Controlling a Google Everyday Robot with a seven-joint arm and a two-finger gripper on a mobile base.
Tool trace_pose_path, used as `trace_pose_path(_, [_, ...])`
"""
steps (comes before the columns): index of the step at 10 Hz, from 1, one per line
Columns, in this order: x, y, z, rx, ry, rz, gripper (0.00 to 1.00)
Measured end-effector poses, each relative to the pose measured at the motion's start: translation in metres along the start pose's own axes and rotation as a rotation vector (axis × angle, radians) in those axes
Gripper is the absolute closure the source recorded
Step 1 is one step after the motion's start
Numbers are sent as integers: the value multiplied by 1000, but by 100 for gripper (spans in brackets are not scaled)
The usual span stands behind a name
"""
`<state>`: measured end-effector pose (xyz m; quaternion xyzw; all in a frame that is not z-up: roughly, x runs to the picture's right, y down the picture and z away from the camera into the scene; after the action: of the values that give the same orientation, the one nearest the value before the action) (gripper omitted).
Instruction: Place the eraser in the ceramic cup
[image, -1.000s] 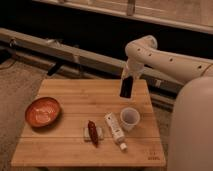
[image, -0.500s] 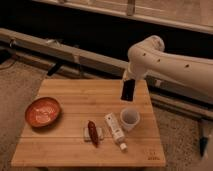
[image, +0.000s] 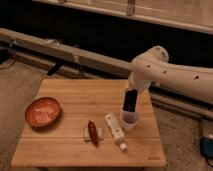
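The eraser (image: 129, 100), a flat black block, hangs upright in my gripper (image: 131, 90), which is shut on its top end. Its lower end is just above the rim of the ceramic cup (image: 129, 120), a small white cup standing on the right part of the wooden table (image: 70, 95). My white arm reaches in from the right.
An orange-red bowl (image: 43, 111) sits at the table's left. A dark red oblong object (image: 93, 132) lies on a small pad near the front, with a white tube (image: 115, 131) beside it, close to the cup's left. A rail runs behind the table.
The gripper with the eraser has moved slightly up and toward the front, from above the table's back edge to just over the cup.
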<state>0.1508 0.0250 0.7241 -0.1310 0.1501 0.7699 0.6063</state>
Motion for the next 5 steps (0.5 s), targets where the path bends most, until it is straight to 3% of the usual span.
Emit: trace_pose_path(5, [16,-8,29,31,35,5,100])
